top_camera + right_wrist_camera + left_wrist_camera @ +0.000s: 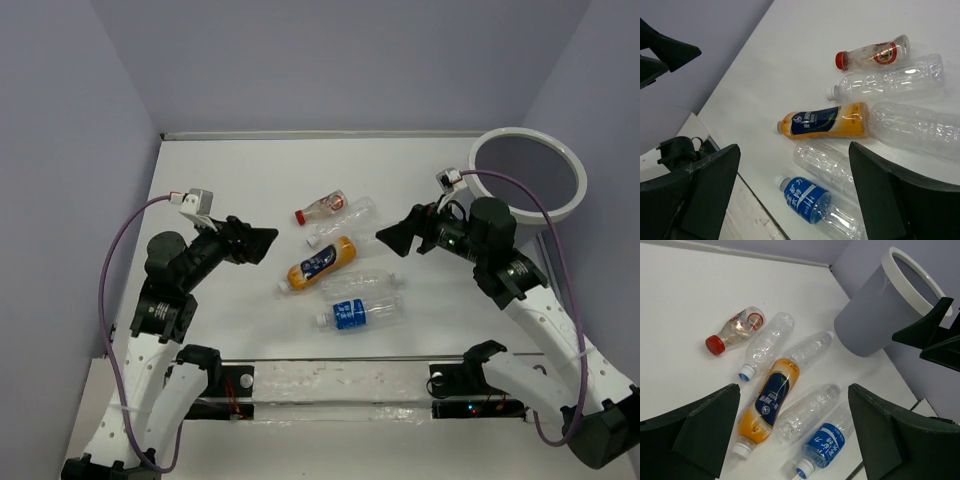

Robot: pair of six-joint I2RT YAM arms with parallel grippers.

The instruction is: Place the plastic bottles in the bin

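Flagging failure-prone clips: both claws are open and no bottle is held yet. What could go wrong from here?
The orange bottle lies tight against a clear bottle: gripping one may roll the other away. The left claw and right claw face the same bottles from opposite sides and could collide.

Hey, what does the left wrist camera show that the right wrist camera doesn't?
Only the left wrist view shows the bin. Only the right wrist view shows a black fitting by the table's near edge. Both show the orange bottle, the blue-label bottle, the red-capped bottle, clear bottles, the left gripper and the right gripper, both open.
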